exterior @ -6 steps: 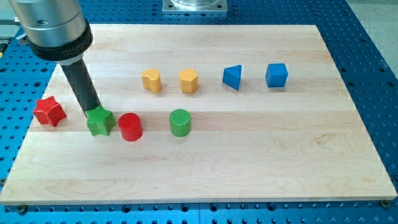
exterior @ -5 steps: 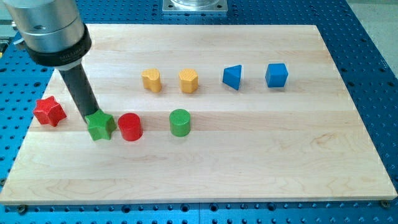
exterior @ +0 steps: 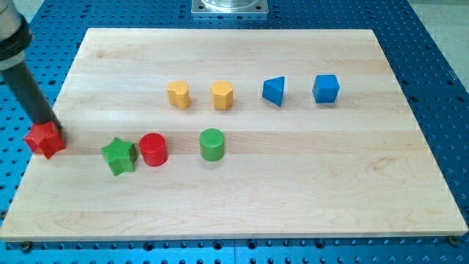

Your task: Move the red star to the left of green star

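- At the view's far left, my tip (exterior: 50, 125) sits against the top edge of the red star (exterior: 44, 139); the exact end is hard to separate from the block.
- Tool state: bare dark rod, nothing to open or close, holding nothing, just contact with the red star.
- Red star lies at the left edge of the wooden board (exterior: 293, 191), about mid-height.
- Green star (exterior: 119, 155) is to the view's right of the red star and slightly lower, with a clear gap between them.
- Red cylinder (exterior: 154, 149) is just beside the green star on its right; whether they touch, I cannot tell.
- Green cylinder (exterior: 212, 144) is further right, apart from the red one.
- Upper row, left to right: yellow block (exterior: 178, 94), second yellow block (exterior: 222, 95), blue wedge-like block (exterior: 274, 91), blue cube (exterior: 325, 88).
- The two yellow blocks are near each other, not touching; their exact shapes are unclear.
- Board rests on a blue perforated table (exterior: 447, 88).
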